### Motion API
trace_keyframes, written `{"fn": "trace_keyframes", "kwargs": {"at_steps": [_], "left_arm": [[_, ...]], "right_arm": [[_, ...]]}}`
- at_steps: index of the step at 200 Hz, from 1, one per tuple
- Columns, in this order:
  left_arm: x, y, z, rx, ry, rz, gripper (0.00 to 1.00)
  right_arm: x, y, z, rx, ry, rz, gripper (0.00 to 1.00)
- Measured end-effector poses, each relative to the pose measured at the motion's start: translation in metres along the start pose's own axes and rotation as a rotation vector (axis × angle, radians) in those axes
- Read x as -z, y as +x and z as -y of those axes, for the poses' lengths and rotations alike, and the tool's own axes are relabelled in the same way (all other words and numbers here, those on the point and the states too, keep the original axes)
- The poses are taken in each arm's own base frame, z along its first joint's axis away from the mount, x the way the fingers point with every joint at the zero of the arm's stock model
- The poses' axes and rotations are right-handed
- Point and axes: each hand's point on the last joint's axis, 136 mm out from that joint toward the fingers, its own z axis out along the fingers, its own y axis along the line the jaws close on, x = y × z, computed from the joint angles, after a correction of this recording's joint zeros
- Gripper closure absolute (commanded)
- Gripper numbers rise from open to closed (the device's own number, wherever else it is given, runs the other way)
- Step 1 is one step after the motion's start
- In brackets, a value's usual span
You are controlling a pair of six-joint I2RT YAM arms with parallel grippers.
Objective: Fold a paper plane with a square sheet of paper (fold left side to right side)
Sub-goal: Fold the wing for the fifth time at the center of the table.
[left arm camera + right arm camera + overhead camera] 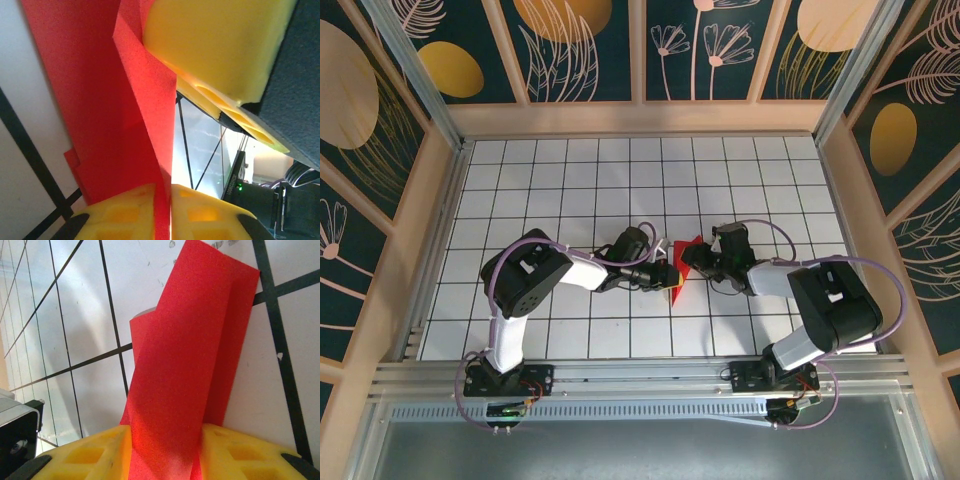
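centrally, creased matte red paper (190, 365), yellow fingers (90, 455)

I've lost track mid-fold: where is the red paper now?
In the top view, the red paper sits mid-table, pinched between the left gripper and the right gripper.

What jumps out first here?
The bright red paper, folded and creased, stands out in the middle of the white gridded table. The left gripper and the right gripper meet on it, each with it between yellow fingers, its flaps standing up.
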Motion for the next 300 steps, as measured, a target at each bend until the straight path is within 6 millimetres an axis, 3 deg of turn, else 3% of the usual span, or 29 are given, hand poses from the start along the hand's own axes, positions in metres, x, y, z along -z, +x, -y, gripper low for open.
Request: {"fn": "trace_keyframes", "kwargs": {"at_steps": [46, 92, 155, 250, 300], "left_arm": [[0.012, -0.012, -0.003, 0.004, -0.011, 0.042, 0.71], [0.018, -0.02, -0.003, 0.002, -0.012, 0.064, 0.71], [0.011, -0.027, -0.002, -0.002, -0.007, 0.067, 0.71], [0.006, -0.029, -0.009, -0.009, -0.026, 0.059, 0.95], [0.006, -0.03, -0.017, -0.014, -0.069, 0.064, 0.96]], "right_arm": [[-0.001, 0.0, 0.0, -0.002, 0.002, -0.004, 0.61], [-0.002, 0.0, 0.0, -0.003, 0.004, -0.008, 0.61], [-0.002, 0.0, 0.0, -0.003, 0.005, -0.009, 0.61], [-0.003, 0.0, 0.0, -0.005, 0.008, -0.014, 0.61], [-0.004, 0.0, 0.0, -0.006, 0.011, -0.017, 0.61]]}}
